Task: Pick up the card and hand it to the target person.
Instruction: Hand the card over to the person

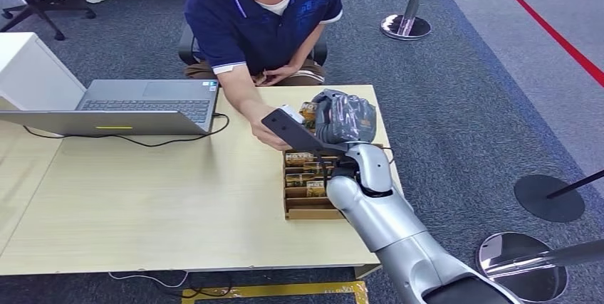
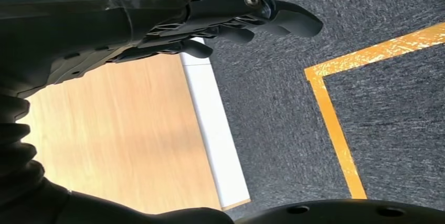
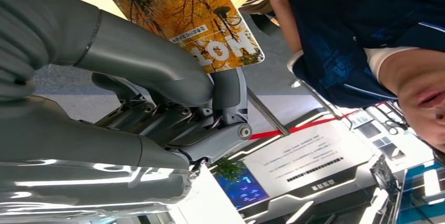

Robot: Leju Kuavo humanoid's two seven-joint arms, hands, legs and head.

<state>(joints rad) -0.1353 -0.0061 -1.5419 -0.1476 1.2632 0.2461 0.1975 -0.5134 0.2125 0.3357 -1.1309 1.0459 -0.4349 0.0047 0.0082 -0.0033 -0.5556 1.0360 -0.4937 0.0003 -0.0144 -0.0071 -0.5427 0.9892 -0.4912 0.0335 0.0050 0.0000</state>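
In the right wrist view my right hand (image 3: 173, 103) pinches a card (image 3: 199, 19) printed with autumn trees and the word HOTEL between its thumb and fingers. From the head view the right hand (image 1: 344, 117) is stretched over the far right of the table (image 1: 164, 197), and the card (image 1: 292, 132) shows as a small orange-brown piece by the fingers. That person's hand (image 1: 262, 127) is at the card's far end. My left hand (image 2: 246, 14) hangs beside the table edge with loosely spread fingers and holds nothing.
Under my right forearm a wooden box (image 1: 306, 190) holds several more cards. A grey laptop (image 1: 142, 105) with a black cable sits at the table's far left. Stanchion bases (image 1: 406, 26) stand on the carpet at the right.
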